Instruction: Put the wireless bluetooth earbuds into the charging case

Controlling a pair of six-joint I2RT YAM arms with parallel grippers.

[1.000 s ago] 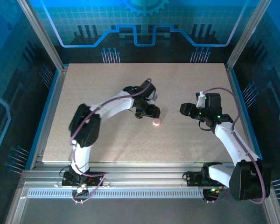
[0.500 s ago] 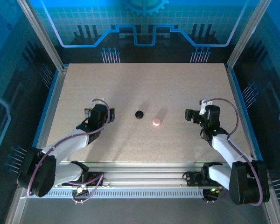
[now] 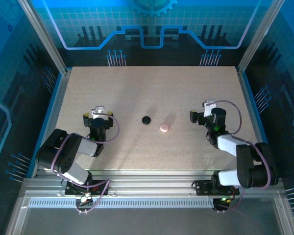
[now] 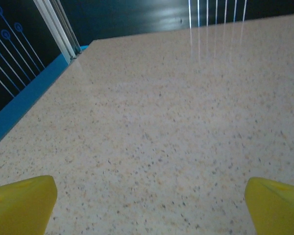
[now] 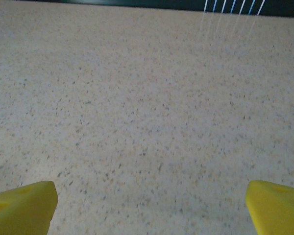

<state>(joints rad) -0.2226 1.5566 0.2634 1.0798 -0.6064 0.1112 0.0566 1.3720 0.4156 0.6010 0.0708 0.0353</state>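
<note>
The black puck looks too small from above to tell whether it is open or closed, or whether anything sits in it. The pink puck near it is just a pale blob with no detail to make out. The left gripper is plainly visible from above. The right gripper is a dark lump, its jaws unreadable there. In the wrist views the bottom edge cuts the left fingertips and right fingertips down to yellow corner wedges.

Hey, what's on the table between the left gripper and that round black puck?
Nothing. In the top view the table is bare from the left gripper to the round black puck. The pink puck lies on the far side of the black one.
</note>
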